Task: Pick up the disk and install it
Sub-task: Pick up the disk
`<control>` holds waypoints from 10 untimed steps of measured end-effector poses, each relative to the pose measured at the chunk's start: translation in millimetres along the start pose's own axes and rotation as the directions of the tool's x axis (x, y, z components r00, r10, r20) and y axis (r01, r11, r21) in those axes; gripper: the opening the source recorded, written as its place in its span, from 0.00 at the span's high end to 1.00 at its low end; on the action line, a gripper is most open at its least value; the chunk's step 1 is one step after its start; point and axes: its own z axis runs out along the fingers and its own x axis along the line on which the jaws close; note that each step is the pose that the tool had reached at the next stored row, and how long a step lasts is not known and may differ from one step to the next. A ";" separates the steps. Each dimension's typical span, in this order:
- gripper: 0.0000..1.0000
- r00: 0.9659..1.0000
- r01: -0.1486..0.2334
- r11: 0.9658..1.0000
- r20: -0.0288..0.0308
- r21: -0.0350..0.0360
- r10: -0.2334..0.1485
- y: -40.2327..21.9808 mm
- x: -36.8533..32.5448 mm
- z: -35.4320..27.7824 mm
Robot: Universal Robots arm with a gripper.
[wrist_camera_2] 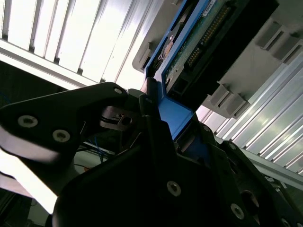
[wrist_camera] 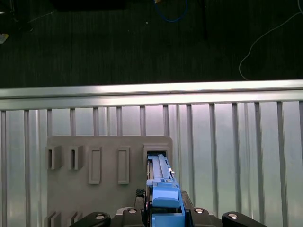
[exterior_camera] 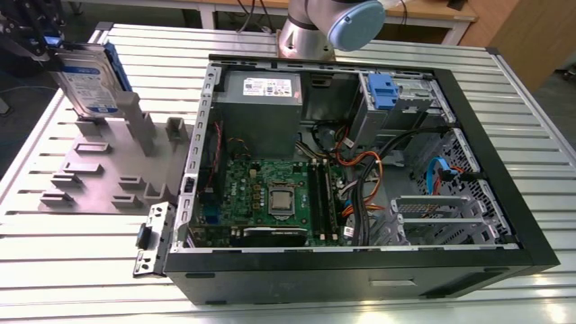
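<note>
I counted one gripper (exterior_camera: 50,50) at work and two blue-framed drives. The first, the disk (exterior_camera: 88,81), stood upright at about ten o'clock in the exterior view. The gripper was clamped narrow on the blue tab at its upper end, and both wrist views showed that same pinch. The disk's lower end met a corner pocket of the single grey slotted holder (exterior_camera: 108,175). I could not tell whether it was seated there or just clear of it. In the first wrist view I counted four unfilled pockets in the row beside it.

The second blue carrier (exterior_camera: 382,91) sat in a drive bay at roughly one o'clock inside the one open computer case (exterior_camera: 360,283), well apart from the disk. The case lay on the slatted metal table (exterior_camera: 504,101) at the holder's three o'clock.

Between the holder and that bay stood the case's near wall, one grey power supply (exterior_camera: 261,91) and a tangle of orange and black cables (exterior_camera: 360,162). One green motherboard (exterior_camera: 270,196) lay at six o'clock from the supply. The arm's base (exterior_camera: 315,30) rose at twelve o'clock, behind the case.
</note>
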 end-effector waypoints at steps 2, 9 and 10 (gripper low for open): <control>0.63 1.000 0.000 1.000 0.000 0.000 0.000 0.0 0.0 -0.9; 0.63 1.000 0.000 1.000 0.000 0.000 0.000 0.0 -0.1 -4.3; 0.63 1.000 0.000 1.000 0.000 0.000 0.000 0.0 -0.1 -4.8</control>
